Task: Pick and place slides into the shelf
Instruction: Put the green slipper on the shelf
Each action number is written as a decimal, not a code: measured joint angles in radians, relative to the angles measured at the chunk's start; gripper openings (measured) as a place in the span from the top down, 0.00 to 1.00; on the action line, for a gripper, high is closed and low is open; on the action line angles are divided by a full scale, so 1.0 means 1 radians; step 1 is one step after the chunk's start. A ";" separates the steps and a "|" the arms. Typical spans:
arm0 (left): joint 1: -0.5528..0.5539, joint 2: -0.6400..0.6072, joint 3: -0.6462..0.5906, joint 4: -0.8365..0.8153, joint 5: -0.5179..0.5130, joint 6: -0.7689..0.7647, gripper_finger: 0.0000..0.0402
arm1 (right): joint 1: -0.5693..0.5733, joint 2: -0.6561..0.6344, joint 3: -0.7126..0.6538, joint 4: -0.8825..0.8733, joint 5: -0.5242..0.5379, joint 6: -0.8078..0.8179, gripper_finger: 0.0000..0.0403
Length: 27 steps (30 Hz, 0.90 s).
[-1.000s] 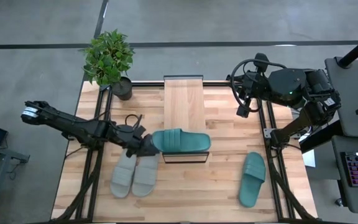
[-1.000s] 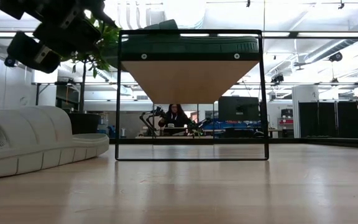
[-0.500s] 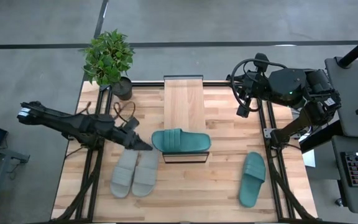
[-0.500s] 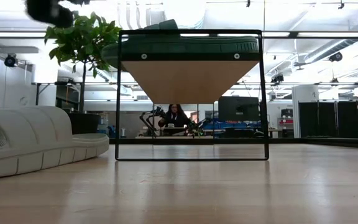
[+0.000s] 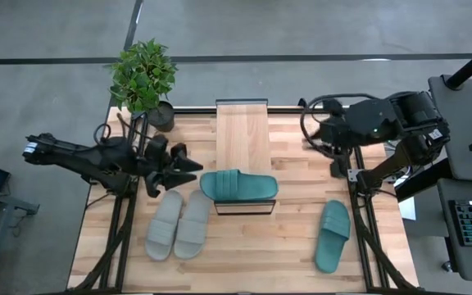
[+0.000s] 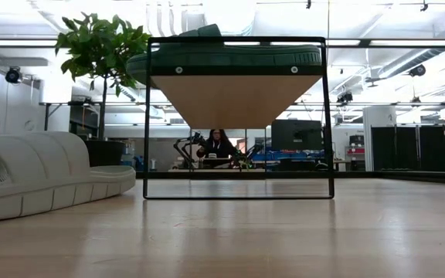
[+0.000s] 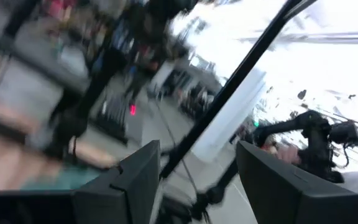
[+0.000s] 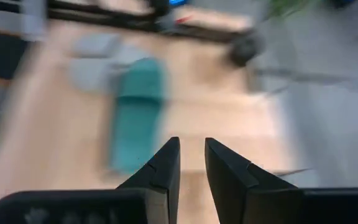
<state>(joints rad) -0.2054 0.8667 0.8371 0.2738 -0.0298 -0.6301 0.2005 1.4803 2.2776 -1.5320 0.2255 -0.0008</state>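
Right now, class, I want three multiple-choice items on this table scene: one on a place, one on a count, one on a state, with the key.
1. Where does the teal slide nearest the left pincer lie?
A. on the shelf
B. under the plant
C. beside the grey slides

2. How many slides show in all?
A. two
B. three
C. four

3. What is the left pincer's state?
A. shut on a slide
B. open, holding nothing
C. shut on the plant

Key: 1 A, it rests across the shelf's front end. 2 C, two teal and two grey; the second teal slide lies on the table. 3 B, its fingers stand apart in the left wrist view, empty.
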 joint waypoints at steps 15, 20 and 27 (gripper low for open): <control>0.057 0.066 -0.009 0.117 -0.039 0.226 0.51 | 0.127 0.000 -0.012 -0.038 -0.309 0.507 0.84; 0.060 0.077 -0.010 0.113 -0.037 0.227 0.51 | 0.252 -0.007 -0.074 -0.039 -0.170 0.660 0.86; 0.062 0.071 -0.011 0.107 -0.036 0.227 0.51 | 0.448 -0.007 -0.255 -0.039 -0.146 0.845 0.88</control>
<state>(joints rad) -0.1436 0.9381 0.8265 0.3811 -0.0654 -0.4030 0.6484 1.4734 2.0229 -1.5707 0.0796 0.8443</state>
